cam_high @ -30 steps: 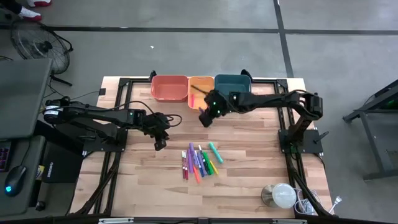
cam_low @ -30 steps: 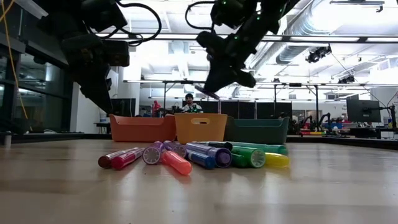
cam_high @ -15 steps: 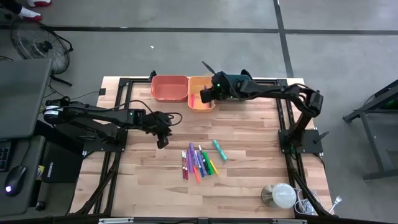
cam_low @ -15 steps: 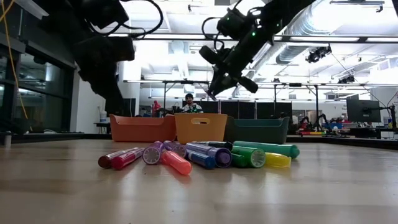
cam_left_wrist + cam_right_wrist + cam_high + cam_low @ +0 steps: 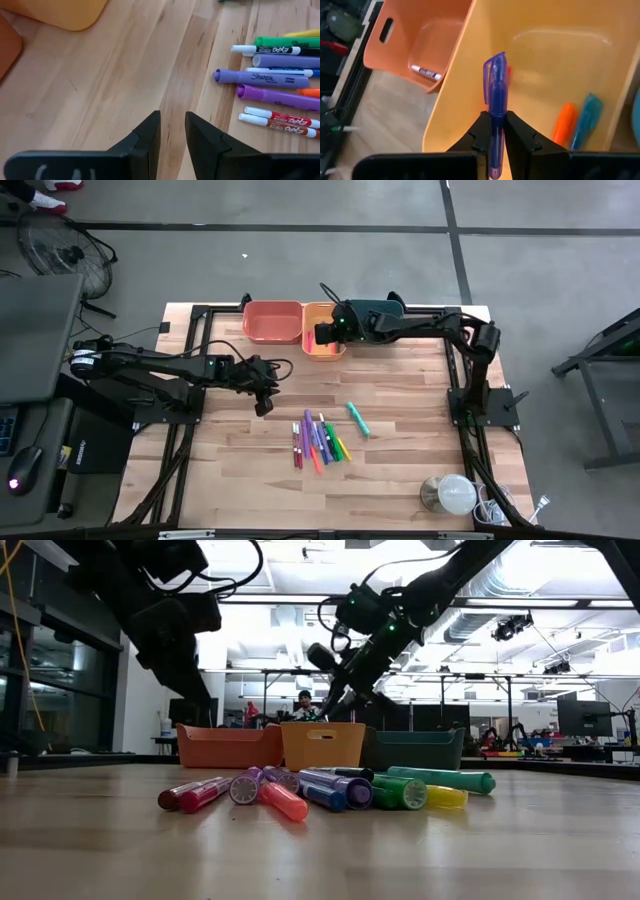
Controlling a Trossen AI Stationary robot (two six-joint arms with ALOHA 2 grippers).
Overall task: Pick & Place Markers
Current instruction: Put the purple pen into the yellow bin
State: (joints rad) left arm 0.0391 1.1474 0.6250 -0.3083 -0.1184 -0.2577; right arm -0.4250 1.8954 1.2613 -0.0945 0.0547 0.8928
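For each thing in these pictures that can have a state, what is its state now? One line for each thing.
Right gripper: shut on the blue marker, above the yellow bin.
Blue marker: capped, held, not yet dropped.
Left gripper: slightly open, empty, above bare table near the marker pile.
Marker pile: lying flat on the table.
Teal marker: lying apart from the pile.
Yellow bin: holds an orange and a teal marker.
Orange bin: holds one marker.

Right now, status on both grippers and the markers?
Right gripper shut on purple marker, over yellow bin. Left gripper slightly open, empty, above table beside marker pile. Nothing blocking the drop.
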